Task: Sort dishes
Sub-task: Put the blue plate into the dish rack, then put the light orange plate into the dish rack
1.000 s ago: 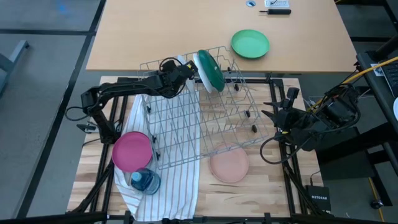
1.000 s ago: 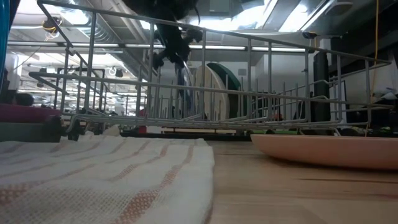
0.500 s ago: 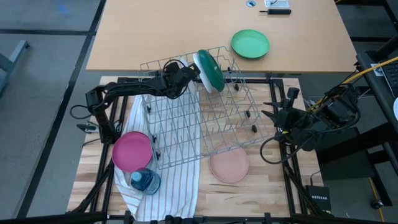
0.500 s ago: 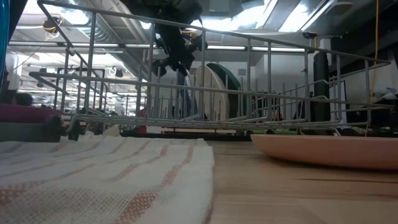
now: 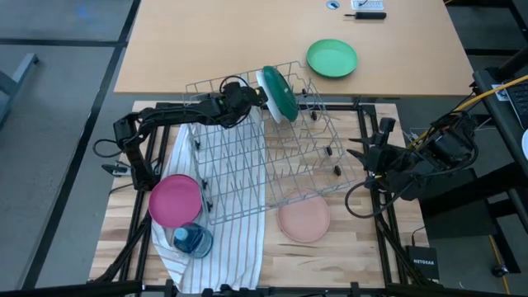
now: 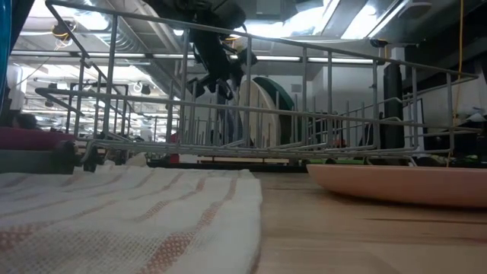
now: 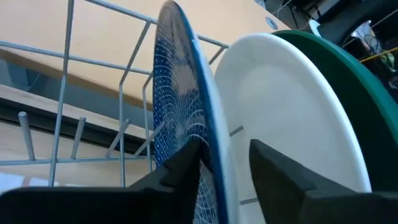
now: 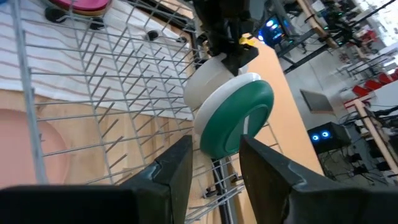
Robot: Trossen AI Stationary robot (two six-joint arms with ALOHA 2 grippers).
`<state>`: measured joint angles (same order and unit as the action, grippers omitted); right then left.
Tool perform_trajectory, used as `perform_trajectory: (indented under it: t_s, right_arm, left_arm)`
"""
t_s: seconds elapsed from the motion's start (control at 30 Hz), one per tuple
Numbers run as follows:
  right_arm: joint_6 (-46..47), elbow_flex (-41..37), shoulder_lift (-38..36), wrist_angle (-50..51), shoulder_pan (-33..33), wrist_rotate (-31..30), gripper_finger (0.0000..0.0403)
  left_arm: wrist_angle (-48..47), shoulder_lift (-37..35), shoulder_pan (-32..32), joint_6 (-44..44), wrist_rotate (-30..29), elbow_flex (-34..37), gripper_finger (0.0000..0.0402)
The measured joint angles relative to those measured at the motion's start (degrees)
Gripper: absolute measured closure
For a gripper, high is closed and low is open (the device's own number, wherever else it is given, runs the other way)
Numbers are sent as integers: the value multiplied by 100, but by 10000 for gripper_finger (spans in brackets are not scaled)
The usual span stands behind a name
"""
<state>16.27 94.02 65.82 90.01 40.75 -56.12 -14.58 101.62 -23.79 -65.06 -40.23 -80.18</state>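
L gripper [image 5: 247, 97] sits over the wire rack [image 5: 272, 157] far corner; I see its fingers spread, straddling the rim of the speckled blue plate [image 7: 180, 118], no pinch. That plate stands upright, tight beside the white/green-backed plate [image 5: 278, 92]; little room between. R gripper [image 5: 363, 155] waits off the rack's R edge, fingers apart. Magenta plate [image 5: 175, 200] and blue container [image 5: 192, 240] on the striped towel [image 5: 214, 247]. Pink plate [image 5: 304, 219] just beside rack's near edge. Grass-green plate [image 5: 332, 58] well apart.
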Motion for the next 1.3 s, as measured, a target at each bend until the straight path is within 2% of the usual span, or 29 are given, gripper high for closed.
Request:
perform_trajectory:
  t_s: [0.27, 0.43, 0.77, 0.97, 1.17, 1.3]
  right_arm:
    - [61, 0, 0, 1, 1, 179, 267]
    - [62, 0, 0, 1, -1, 284, 267]
    - [61, 2, 0, 0, 0, 284, 267]
    - [154, 2, 0, 1, 1, 286, 267]
    - [573, 2, 0, 0, 1, 521, 267]
    - [1001, 4, 31, 3, 3, 785, 267]
  left_arm:
    - [-2, -18, 10, 786, 155, 0, 233]
    - [-100, -127, 13, 1008, 399, 4, 231]
    - [-1195, -586, -22, 1159, 400, 7, 231]
    - [-1240, -879, 19, 1540, 387, 7, 231]
    - [-1310, -1369, 149, 2430, 546, 7, 231]
    - [-1371, -1792, 310, 3390, 1030, 7, 231]
